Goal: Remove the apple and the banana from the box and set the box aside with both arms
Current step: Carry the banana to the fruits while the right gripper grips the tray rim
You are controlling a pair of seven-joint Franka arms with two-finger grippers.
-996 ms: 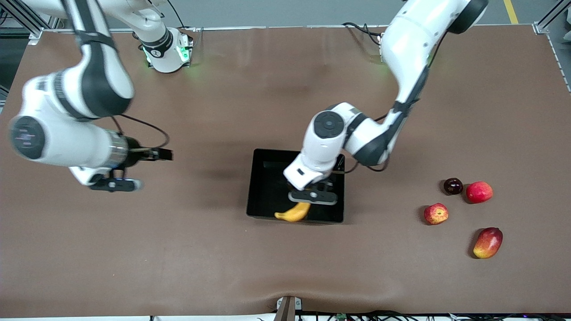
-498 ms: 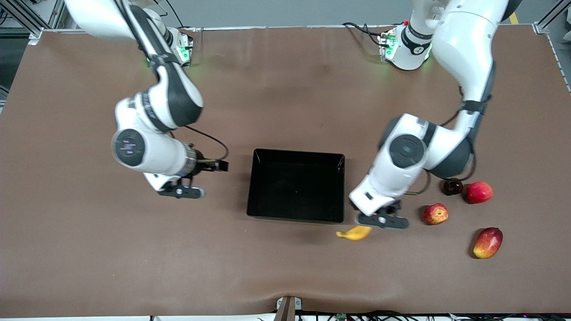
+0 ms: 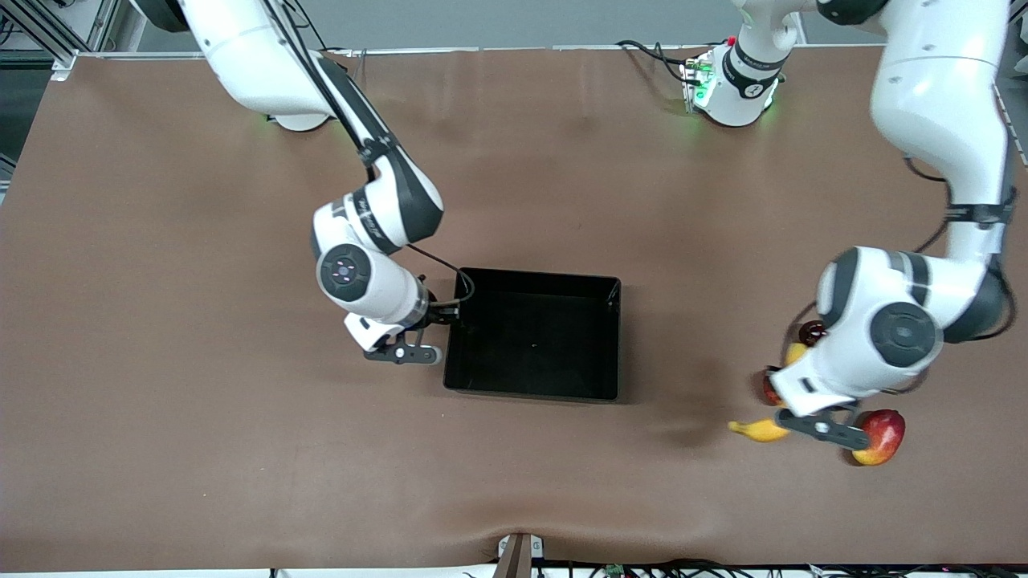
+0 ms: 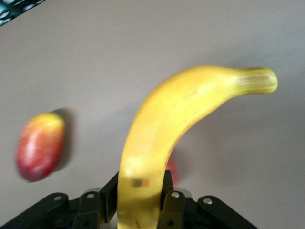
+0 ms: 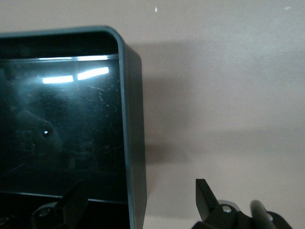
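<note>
Nearest the front camera, a brown table [image 3: 241,449] runs edge to edge, grey floor showing past the arm bases. Well above it at the left arm's end, the left gripper [image 3: 821,426] is clamped on the banana [image 3: 759,431], beside a red-and-yellow mango [image 3: 879,436]. That arm hides most of the apple [image 3: 771,389] and a small part of a dark fruit [image 3: 813,331]. Farther on, the empty black tray [image 3: 533,392] sits mid-table; the right gripper [image 3: 404,354] stands with fingers apart astride its wall toward the right arm's end. Half a second ago the banana hung just past the tray, and the right gripper was well short of it.
</note>
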